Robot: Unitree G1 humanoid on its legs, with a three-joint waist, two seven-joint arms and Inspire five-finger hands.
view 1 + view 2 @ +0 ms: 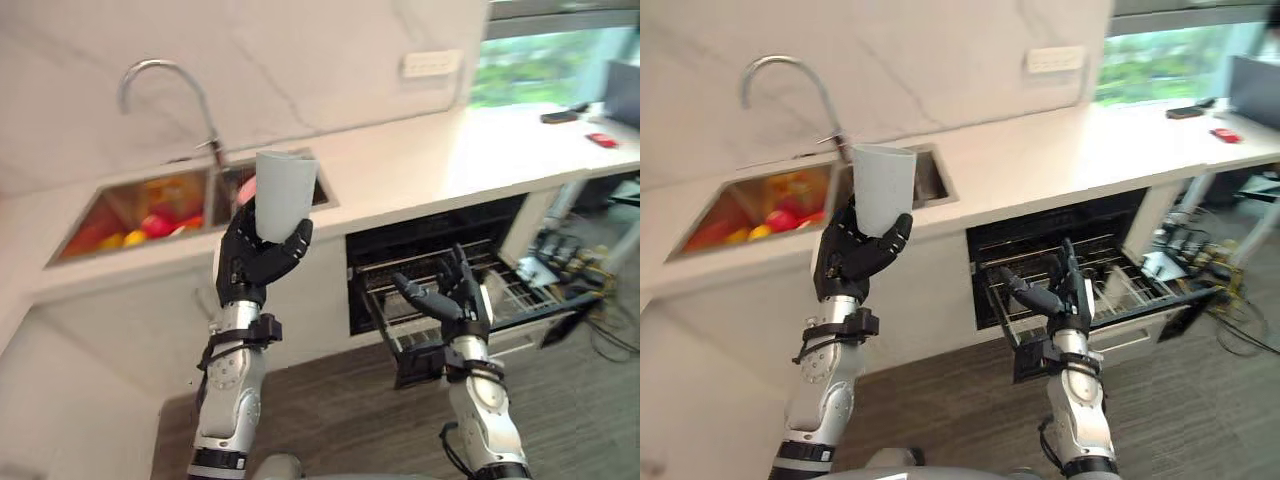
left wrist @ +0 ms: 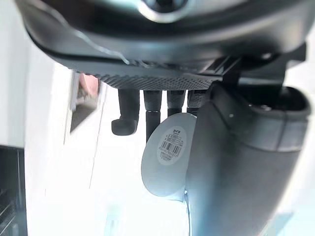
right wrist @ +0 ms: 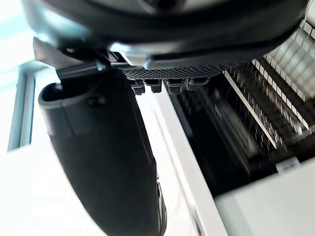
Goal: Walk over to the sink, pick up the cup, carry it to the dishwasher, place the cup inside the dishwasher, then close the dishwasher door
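Left fingers (image 1: 266,264) clasp cup (image 1: 285,195) before sink (image 1: 115,200), faucet (image 1: 205,115).

Marble wall (image 1: 300,60), white counter (image 1: 420,160), wood floor (image 1: 350,410), window (image 1: 540,60)

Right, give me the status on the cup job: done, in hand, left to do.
Done: the pale grey tapered cup is out of the steel sink, held upright in front of it. In hand: the left hand is curled round the cup, and the right hand is open by the black dishwasher and its pulled-out wire rack. Left: setting the cup in the rack and shutting the open dishwasher.
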